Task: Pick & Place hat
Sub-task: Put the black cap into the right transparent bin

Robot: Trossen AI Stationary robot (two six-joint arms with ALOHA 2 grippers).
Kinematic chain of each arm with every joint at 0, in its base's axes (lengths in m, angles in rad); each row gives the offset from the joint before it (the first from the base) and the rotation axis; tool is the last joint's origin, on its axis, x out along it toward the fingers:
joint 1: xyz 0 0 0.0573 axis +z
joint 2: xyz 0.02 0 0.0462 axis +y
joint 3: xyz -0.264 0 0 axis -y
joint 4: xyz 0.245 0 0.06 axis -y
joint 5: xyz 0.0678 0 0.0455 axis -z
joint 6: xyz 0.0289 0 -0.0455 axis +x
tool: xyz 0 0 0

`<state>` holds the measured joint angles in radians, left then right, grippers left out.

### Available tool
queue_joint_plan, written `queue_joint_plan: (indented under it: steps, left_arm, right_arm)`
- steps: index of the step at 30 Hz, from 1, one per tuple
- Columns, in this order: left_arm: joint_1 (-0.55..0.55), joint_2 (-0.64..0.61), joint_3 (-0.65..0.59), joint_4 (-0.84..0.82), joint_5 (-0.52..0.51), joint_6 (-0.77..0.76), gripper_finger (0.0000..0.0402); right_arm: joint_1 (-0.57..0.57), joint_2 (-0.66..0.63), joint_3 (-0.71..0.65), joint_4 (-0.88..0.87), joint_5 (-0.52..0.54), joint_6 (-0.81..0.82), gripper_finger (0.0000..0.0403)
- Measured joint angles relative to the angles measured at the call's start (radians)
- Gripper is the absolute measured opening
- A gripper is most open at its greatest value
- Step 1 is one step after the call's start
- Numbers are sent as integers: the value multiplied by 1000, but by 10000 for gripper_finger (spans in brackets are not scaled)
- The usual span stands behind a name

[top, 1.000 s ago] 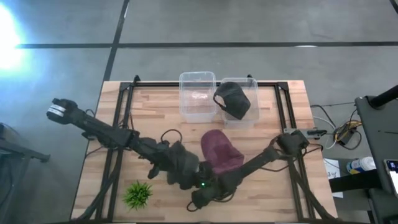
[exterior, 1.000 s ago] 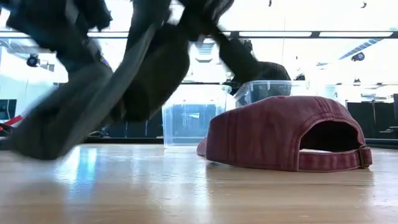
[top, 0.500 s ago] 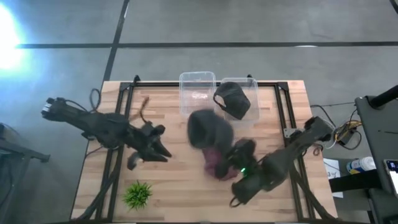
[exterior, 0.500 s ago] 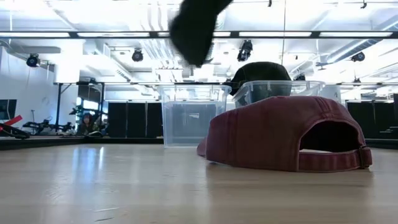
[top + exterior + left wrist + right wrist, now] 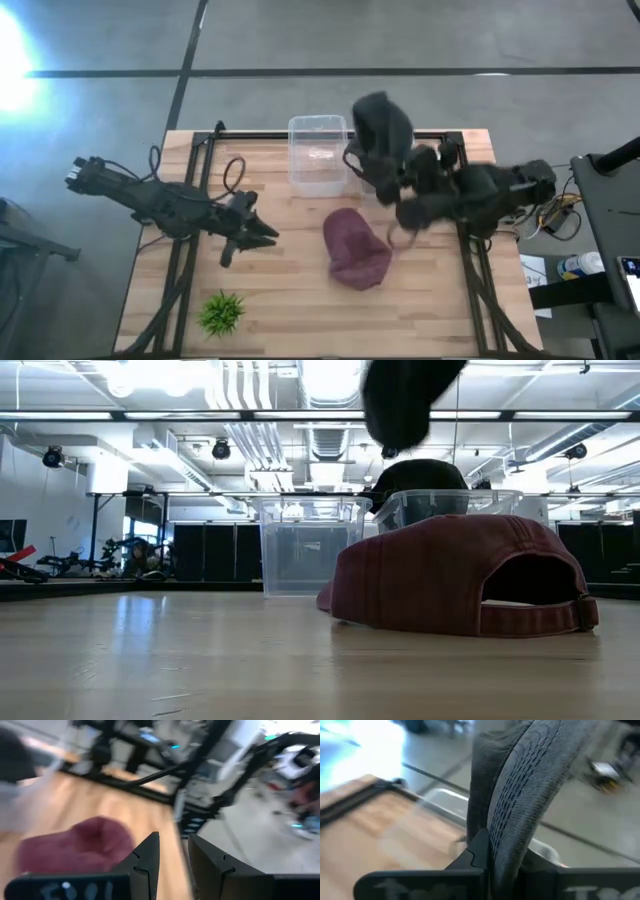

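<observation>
A dark grey hat (image 5: 383,125) is up in the air over the far right of the table, held by my right gripper (image 5: 490,865); the low view shows it high up (image 5: 400,400). A maroon hat (image 5: 357,250) rests crown-up on the wood at the table's middle, its strap end (image 5: 530,615) facing the near edge. Another dark hat (image 5: 420,475) sits in the right-hand clear bin (image 5: 450,505). My left gripper (image 5: 262,235) hovers over the table's left half, open and holding nothing, with the maroon hat (image 5: 75,842) ahead of its fingers. My right gripper pinches the dark grey hat between its two fingers at a stitched edge, apparently the brim (image 5: 510,840). The hat is lifted clear of the table and the bins. The arm reaches in from the table's right side.
Two clear plastic bins stand side by side at the far edge, the left one (image 5: 318,155) holding no hat. A small green plant (image 5: 222,312) sits at the near left corner. Black frame rails (image 5: 200,190) run along both sides of the table.
My right gripper has swung fast from the near middle of the table up and toward the far right, carrying the dark grey hat over the maroon hat to above the bins. My left arm has risen over the table's left half and is still moving. The maroon hat has not moved.
</observation>
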<state>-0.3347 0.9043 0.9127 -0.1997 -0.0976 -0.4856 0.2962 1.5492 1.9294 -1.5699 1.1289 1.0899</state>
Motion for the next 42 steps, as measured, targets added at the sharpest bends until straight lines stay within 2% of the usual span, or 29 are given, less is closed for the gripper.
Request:
queue_joint_plan:
  steps: [4, 8, 10, 13, 18, 22, 31, 36, 42]
  left_arm:
    - [1, 5, -31, -16, -90, 29, 96]
    - [7, 5, -64, -23, -133, 31, 96]
    - [12, 6, -69, -24, -138, 33, 96]
    - [22, 8, -69, -22, -139, 46, 96]
    - [52, 8, -70, -18, -139, 40, 96]
    - [64, 8, -70, -18, -151, 17, 96]
    - [65, 8, -70, 13, -287, -88, 96]
    - [65, 8, -70, 14, -345, -141, 96]
    - [65, 18, -70, 13, -350, -162, 96]
  right_arm:
    - [-186, -50, -89, -2, -146, -59, 13]
    - [-399, -83, -210, 3, -463, -81, 13]
    - [-462, -90, -271, 43, -582, -159, 13]
    - [-504, -94, -333, 121, -681, -203, 13]
    - [-617, -76, -399, 147, -807, -192, 13]
    - [-677, -40, -451, 185, -846, -239, 13]
    - [-735, 68, -550, 323, -841, -453, 23]
    - [-726, 76, -520, 323, -812, -533, 78]
    - [-671, -29, -438, 323, -798, -582, 157]
